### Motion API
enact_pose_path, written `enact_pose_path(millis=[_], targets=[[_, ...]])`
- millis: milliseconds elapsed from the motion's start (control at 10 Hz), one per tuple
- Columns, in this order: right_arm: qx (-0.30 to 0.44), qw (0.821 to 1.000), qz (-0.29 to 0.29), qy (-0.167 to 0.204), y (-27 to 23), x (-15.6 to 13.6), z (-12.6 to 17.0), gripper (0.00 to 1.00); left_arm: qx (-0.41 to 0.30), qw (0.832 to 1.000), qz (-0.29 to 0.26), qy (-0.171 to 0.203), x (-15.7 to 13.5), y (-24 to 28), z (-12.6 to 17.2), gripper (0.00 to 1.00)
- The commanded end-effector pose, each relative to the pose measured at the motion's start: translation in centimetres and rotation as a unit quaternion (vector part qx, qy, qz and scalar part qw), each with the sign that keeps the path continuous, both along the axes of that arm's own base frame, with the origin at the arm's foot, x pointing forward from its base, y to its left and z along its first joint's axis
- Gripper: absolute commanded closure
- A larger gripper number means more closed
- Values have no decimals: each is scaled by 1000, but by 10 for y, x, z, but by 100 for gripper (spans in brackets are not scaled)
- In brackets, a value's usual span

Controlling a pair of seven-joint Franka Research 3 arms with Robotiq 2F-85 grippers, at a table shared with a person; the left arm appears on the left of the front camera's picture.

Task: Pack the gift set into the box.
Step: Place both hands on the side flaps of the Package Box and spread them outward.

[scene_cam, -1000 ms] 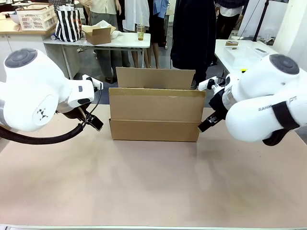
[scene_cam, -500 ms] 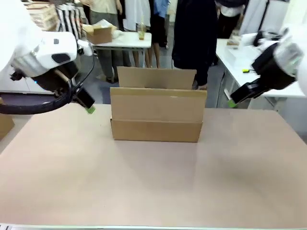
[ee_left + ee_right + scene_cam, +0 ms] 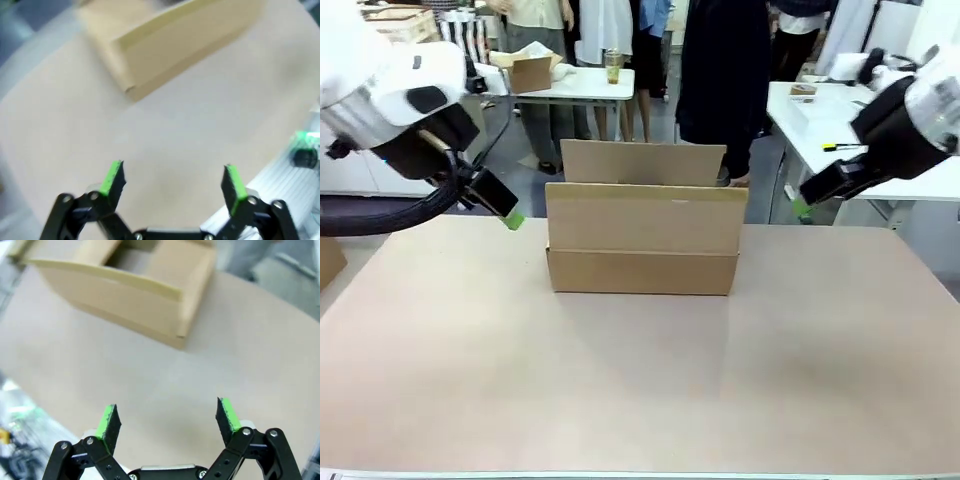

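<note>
The box (image 3: 640, 240) is a large brown cardboard carton standing on the table's far middle, with its top flaps up. From above, the box (image 3: 131, 286) shows an open top with a bare inside. My left gripper (image 3: 507, 213) hangs above the table just left of it, open and holding nothing. In its own view the left gripper (image 3: 172, 180) looks down at the tabletop, with the box (image 3: 165, 37) farther off. My right gripper (image 3: 804, 204) hovers to the box's right, also open; the right gripper (image 3: 167, 419) holds nothing. The gift set is out of view.
A person in dark clothes (image 3: 725, 80) stands behind the box. Farther back is a table with a small carton (image 3: 525, 72) and a cup (image 3: 613, 66). A white table (image 3: 825, 115) stands at the right. A brown object (image 3: 328, 262) pokes in at the left edge.
Both arms have lifted from low beside the box's ends to higher up and farther outward. The box has stayed put.
</note>
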State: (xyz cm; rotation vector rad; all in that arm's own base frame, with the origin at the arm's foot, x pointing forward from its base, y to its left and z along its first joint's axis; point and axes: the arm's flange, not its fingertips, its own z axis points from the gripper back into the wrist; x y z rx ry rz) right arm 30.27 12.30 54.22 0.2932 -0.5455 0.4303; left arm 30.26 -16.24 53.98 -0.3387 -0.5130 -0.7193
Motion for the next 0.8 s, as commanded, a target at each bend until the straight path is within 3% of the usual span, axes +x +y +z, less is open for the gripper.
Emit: enact_pose_path(millis=[0, 100, 200, 400, 500, 600, 700], targets=[[291, 942, 50, 158, -10, 13, 16, 0, -240, 948, -192, 85, 3, 33, 14, 0], [393, 891, 61, 218, -21, 17, 20, 0, -325, 916, -210, 103, 7, 54, 14, 0], [464, 842, 61, 269, -31, 22, 18, 0, -369, 899, -204, 116, 11, 70, 10, 0], [518, 796, 21, 312, -45, 26, 11, 0, -427, 875, -179, 139, 17, 86, -6, 0], [541, 784, 2, 305, -51, 29, 6, 0, -451, 867, -155, 145, 20, 92, -12, 0], [534, 789, -18, 304, -53, 33, 1, 0, -449, 872, -115, 157, 22, 94, -13, 0], [429, 874, 80, 215, -46, 17, 18, 0, -424, 891, -36, 159, 24, 87, -9, 0]])
